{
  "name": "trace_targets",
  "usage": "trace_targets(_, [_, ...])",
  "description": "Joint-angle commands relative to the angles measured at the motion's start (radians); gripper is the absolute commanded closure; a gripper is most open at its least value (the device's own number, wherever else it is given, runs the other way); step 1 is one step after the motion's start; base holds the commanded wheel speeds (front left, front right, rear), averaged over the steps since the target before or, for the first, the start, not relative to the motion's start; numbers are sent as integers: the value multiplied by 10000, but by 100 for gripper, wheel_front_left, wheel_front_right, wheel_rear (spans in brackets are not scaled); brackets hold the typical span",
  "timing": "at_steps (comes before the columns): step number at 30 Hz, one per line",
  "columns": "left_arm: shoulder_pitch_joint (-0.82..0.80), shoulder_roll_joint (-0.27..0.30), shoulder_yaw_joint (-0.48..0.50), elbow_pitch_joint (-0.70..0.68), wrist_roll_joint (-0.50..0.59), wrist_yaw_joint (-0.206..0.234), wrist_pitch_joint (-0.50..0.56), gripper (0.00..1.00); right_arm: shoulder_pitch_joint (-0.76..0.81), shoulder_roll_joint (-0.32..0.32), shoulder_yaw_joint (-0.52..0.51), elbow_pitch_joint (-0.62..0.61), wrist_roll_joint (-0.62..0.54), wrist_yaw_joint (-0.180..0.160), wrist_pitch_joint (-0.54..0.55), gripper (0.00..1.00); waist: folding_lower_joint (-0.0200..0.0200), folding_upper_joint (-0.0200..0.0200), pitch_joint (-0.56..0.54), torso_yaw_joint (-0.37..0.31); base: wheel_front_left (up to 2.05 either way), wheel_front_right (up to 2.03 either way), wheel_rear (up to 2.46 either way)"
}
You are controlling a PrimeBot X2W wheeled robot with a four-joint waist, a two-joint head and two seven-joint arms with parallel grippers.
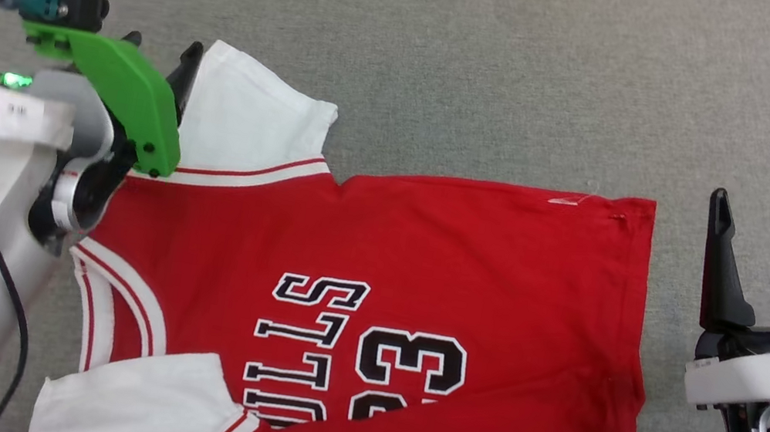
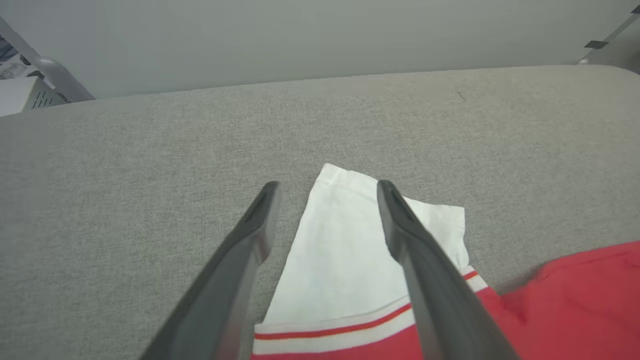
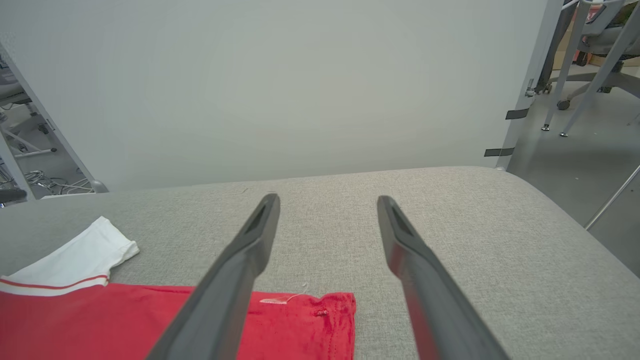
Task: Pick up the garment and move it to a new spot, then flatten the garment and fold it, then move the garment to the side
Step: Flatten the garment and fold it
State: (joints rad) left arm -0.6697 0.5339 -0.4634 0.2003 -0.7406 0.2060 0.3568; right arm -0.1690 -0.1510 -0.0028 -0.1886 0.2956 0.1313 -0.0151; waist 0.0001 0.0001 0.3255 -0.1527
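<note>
Finds the shirt (image 1: 423, 269) spread front-up on the grey cushion (image 1: 537, 54), with the collar toward the left arm, the hem toward the right, and the lettering and 23 showing. Shows the left gripper (image 2: 328, 185) with fingers wide apart over the far white sleeve (image 2: 345, 250); cannot tell whether touching. Shows the right gripper (image 1: 753, 195) equally spread, holding nothing, just beside the hem.

Smooth cloth garment (image 1: 471, 262) (coarse-woven cushion (image 1: 537, 54))
</note>
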Motion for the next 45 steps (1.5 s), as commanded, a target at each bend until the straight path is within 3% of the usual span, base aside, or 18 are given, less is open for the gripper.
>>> trace_targets(1, [-561, 131, -128, 312, -135, -261, 493, 0, -226, 47, 93, 127, 119, -6, -127, 0, -1, -1, 752, -694, 0, 0, 0])
trace_targets(9, [-2266, 657, -729, 1713, -461, -1039, 3371, 0, -623, 82, 411, 693, 431, -6, -569, 0, -1, -1, 1454, -1301, 0, 0, 0])
trace_targets(15, [-2738, 861, -1094, 2325, -291, -1109, 4313, 0, -786, 44, 532, 1044, 613, -6, -731, 0, -1, -1, 1825, -1519, 0, 0, 0])
trace_targets(21, [-2496, 697, -1467, 3018, -617, -1008, 5634, 0, -908, -51, 578, 1257, 779, -6, -846, 0, -1, -1, 1983, -1586, 0, 0, 0])
trace_targets(23, [-2398, 616, -1507, 3072, -731, -896, 5903, 100, -928, -99, 550, 1303, 835, -6, -852, 0, -1, -1, 2001, -1572, 0, 0, 0])
trace_targets(29, [-2270, 447, -1455, 3030, -840, -739, 5756, 100, -1026, -409, 567, 1466, 1139, -6, -533, 0, -1, -1, 1880, -1444, 0, 0, 0])
trace_targets(35, [-2485, 368, -1213, 2964, -803, -648, 5087, 100, -1339, -1188, 655, 1893, 1795, -6, 570, 0, -1, -1, 1501, -1158, 0, 0, 0])
trace_targets(45, [-2801, -181, -1161, 2712, -713, -718, 4123, 100, -2124, -2505, 1428, 2747, 3348, -6, 4283, 0, -1, -1, 1057, -175, 0, 0, 0])
